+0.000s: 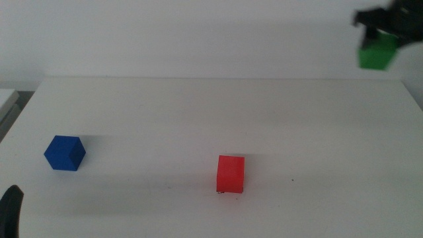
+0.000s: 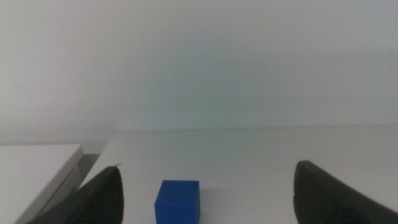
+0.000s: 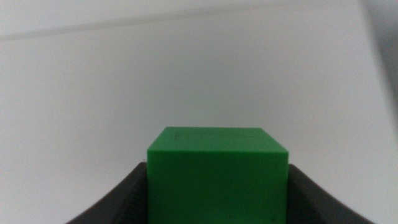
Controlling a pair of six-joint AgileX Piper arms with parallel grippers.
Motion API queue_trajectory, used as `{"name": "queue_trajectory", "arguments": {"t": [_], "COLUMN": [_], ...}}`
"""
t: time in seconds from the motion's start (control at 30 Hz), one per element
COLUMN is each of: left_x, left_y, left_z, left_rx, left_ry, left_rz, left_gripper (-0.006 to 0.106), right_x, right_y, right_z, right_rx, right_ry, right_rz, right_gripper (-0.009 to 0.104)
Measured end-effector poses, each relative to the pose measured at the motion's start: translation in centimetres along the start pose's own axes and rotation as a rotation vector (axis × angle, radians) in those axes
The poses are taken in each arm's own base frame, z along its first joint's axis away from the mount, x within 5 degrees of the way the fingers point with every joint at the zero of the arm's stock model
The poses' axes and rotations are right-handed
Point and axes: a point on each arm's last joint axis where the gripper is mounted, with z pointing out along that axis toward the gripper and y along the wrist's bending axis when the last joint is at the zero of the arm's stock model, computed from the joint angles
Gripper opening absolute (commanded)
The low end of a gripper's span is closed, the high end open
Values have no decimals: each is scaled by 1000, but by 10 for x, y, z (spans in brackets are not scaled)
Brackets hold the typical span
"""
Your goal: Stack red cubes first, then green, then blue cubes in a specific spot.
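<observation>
A: Right gripper (image 1: 382,34)?
B: Upper right of frame, clamped on green cube (image 1: 377,54), held off the table.
A: Others?
B: Red cube (image 1: 230,174) center; blue cube (image 1: 65,153) left; left gripper (image 2: 205,193) spread wide.

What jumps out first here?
The green cube held high off the table in the right end effector, at the middle view's top right corner. Below, the red cube sits alone near the table's middle, over faint black marks. The blue cube rests at the left, in front of the left end effector, which is open.
</observation>
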Motion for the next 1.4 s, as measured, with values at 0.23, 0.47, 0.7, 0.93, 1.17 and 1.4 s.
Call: {"name": "queue_trajectory", "arguments": {"t": [0.23, 0.47, 0.7, 0.93, 1.17, 1.4], "left_x": [0, 0, 0, 0, 0, 0], "left_y": [0, 0, 0, 0, 0, 0], "left_z": [0, 0, 0, 0, 0, 0], "left_rx": [0, 0, 0, 0, 0, 0], "left_ry": [0, 0, 0, 0, 0, 0], "left_rz": [0, 0, 0, 0, 0, 0], "left_gripper": [94, 94, 94, 94, 94, 94], "right_x": [62, 143, 190, 199, 198, 194], "right_y": [134, 211, 225, 226, 232, 230], "right_z": [-64, -69, -45, -26, -11, -4], "right_rx": [-155, -171, -66, -47, -66, -68], "right_ry": [-29, 69, 150, 131, 120, 123], "right_rz": [-67, -125, -100, -53, -13, 2], "right_gripper": [10, 10, 10, 10, 10, 10]}}
